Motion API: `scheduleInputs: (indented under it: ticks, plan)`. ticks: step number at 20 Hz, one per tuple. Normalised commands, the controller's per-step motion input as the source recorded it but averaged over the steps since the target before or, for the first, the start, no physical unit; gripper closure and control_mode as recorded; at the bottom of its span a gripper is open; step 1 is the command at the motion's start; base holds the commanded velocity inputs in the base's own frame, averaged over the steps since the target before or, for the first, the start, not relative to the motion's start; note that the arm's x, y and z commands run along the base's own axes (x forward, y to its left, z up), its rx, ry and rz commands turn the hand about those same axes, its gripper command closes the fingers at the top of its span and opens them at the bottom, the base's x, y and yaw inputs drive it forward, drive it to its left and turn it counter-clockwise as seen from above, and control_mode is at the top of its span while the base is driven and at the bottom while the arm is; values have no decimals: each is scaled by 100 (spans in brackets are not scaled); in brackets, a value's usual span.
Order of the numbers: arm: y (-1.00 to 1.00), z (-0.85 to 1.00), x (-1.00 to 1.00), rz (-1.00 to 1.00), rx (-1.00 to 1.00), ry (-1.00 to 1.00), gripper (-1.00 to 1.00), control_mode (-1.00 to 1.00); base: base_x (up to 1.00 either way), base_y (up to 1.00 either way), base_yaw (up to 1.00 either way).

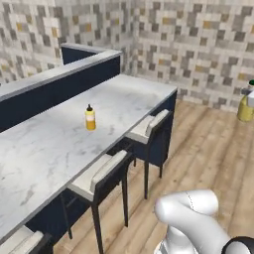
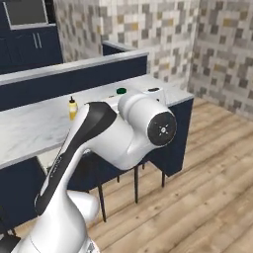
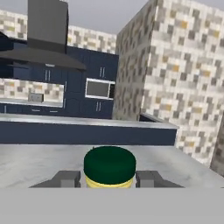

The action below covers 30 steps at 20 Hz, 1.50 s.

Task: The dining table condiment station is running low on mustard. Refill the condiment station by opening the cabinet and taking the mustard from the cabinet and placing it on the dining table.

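Observation:
The mustard [image 3: 109, 166], a small yellow bottle with a dark green cap, sits between the two fingers [image 3: 65, 178] of my gripper [image 3: 109, 180], which is shut on it. In the left base view the mustard [image 1: 244, 108] hangs upright in the air at the far right edge. Its green cap [image 2: 121, 91] peeks out behind my arm in the right base view. The dining table [image 1: 49, 144] lies ahead and below the bottle, its marble top [image 3: 35, 162] stretching out in the hand view. Navy cabinet doors [image 3: 98, 65] stand across the room.
An orange-yellow bottle [image 1: 90, 118] stands on the dining table. Cushioned stools [image 1: 149, 126] [image 1: 99, 173] line its near side. A raised navy ledge [image 1: 59, 84] runs along the far side. A range hood [image 3: 46, 39] and a microwave [image 3: 98, 89] are far behind. Wooden floor [image 1: 208, 149] lies to the right.

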Motion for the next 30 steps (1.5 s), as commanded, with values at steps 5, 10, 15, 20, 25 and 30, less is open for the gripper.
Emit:
scheduleInputs:
  ticks: [5, 10, 15, 20, 25, 30]
  plan:
    - [0, 0, 0, 0, 0, 0, 100, 100, 54, -68, 52]
    - [0, 0, 0, 0, 0, 0, 100, 100, 76, -65, 51]
    - [0, 0, 0, 0, 0, 0, 100, 100, 63, -59, 50]
    - [0, 0, 0, 0, 0, 0, 100, 100, 46, -34, 50]
    - [0, 0, 0, 0, 0, 0, 100, 100, 46, -12, 46]
    - [0, 0, 0, 0, 0, 0, 100, 100, 48, -12, 44]
